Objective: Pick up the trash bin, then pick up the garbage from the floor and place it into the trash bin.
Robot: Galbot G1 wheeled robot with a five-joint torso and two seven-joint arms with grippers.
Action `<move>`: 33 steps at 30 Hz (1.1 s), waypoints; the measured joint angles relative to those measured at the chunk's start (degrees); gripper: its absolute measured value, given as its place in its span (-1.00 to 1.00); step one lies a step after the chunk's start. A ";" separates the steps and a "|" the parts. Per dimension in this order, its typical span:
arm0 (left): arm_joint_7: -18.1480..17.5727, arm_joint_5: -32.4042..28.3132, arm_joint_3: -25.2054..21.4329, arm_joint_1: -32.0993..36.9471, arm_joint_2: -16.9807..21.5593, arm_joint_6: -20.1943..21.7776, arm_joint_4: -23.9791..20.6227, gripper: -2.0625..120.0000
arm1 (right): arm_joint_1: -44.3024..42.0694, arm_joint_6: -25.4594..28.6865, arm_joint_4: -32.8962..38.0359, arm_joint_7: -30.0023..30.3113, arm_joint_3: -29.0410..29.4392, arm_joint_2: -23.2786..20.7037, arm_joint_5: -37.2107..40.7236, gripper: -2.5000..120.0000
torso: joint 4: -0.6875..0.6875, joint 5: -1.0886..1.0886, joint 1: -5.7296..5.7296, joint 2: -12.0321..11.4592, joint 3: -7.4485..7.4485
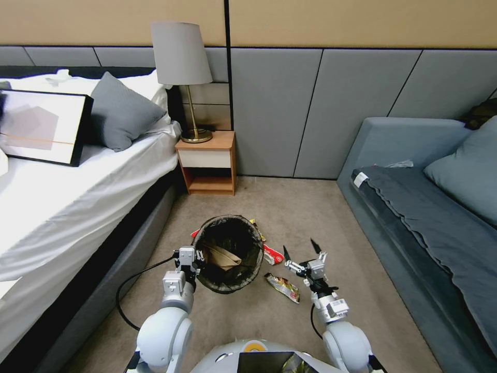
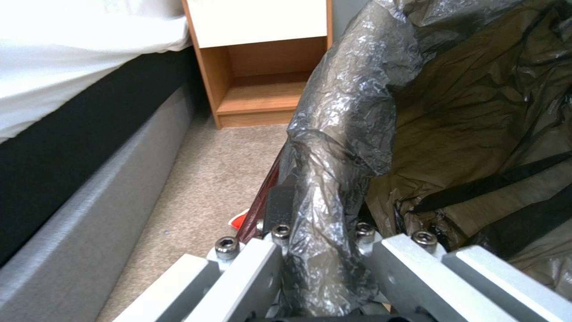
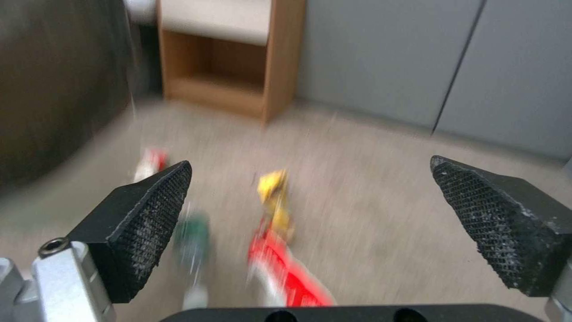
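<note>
The trash bin [image 1: 228,254], a round bucket lined with a dark bag, hangs above the carpet with tan paper [image 1: 222,255] inside. My left gripper [image 1: 194,260] is shut on its near-left rim; the left wrist view shows the fingers clamping the bag-covered rim [image 2: 325,210]. My right gripper [image 1: 300,252] stands open just right of the bin, low over the floor. Garbage lies beside it: a red and white wrapper [image 1: 273,255], a yellow-dark wrapper [image 1: 282,287] and a yellow piece [image 1: 256,228]. Between the open right fingers [image 3: 155,223] I see a blurred red wrapper [image 3: 286,268], a yellow piece [image 3: 274,197] and a green-labelled bottle [image 3: 194,241].
A bed [image 1: 62,207] runs along the left and a grey sofa [image 1: 429,217] along the right. A wooden nightstand [image 1: 207,163] with a lamp [image 1: 181,57] stands against the back wall. Open carpet lies between them. A black cable [image 1: 134,280] trails by my left arm.
</note>
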 joint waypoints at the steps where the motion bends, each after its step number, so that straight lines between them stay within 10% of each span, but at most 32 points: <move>1: 0.02 0.00 -0.06 0.01 0.00 0.02 0.00 -0.97 | 0.50 -0.77 -1.02 -0.70 -0.36 -0.89 0.77 0.67 | 0.00 0.00 0.00 0.00 0.00; 14: 0.04 0.57 0.82 0.04 -0.44 -0.01 0.68 -0.97 | 4.52 -1.22 -14.15 -11.51 -2.98 -11.88 3.83 0.67 | -0.01 -0.01 0.00 0.00 0.00; 33: 0.05 1.34 0.79 1.15 -0.69 -0.55 0.49 -0.97 | 13.17 1.33 -33.11 -31.74 -0.83 -6.91 2.29 0.67 | 0.00 -0.02 0.00 0.00 0.00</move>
